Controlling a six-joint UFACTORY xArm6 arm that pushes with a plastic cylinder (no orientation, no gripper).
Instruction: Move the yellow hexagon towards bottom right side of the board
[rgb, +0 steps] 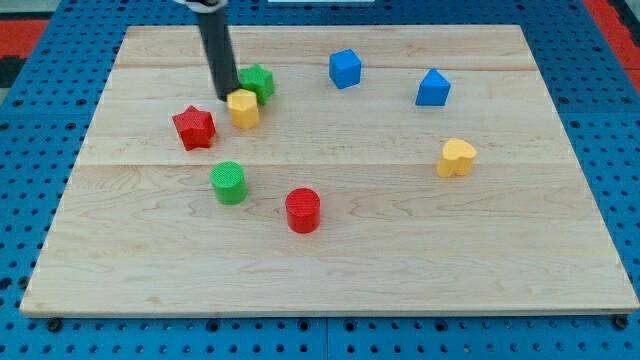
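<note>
Red star (194, 128) sits at the view's left, clear of the push line, low risk. Next right: my tip (227, 97), the rod's lower end, planted at about 10 o'clock of the yellow hexagon (243, 107), touching or just short of it; can't tell which. No gripper on this rig, only the bare rod, so nothing is clenched or released. The yellow hexagon lies in the upper left part of the table (560, 280), far from the bottom right corner, so the task looks barely begun.

Green star (258, 81) is at 1 o'clock of the hexagon, touching or nearly so. Risk: a contact that is off centre may spin the hexagon into the star and drag it along.

Green cylinder (229, 182) is at 6 o'clock of the hexagon, off the line, probably safe. Red cylinder (303, 209) is at 5 o'clock, close to the straight path toward the corner. Main hazard: the hexagon clips it, veers, or slips off the tip, and then the rod shoves the red cylinder instead.

Blue cube (345, 68) and the second blue block (433, 88) are up top, out of the way. Yellow heart (456, 157) is at 3–4 o'clock, far right; a shallow heading could run into it. Long travel, so small angle errors grow.
</note>
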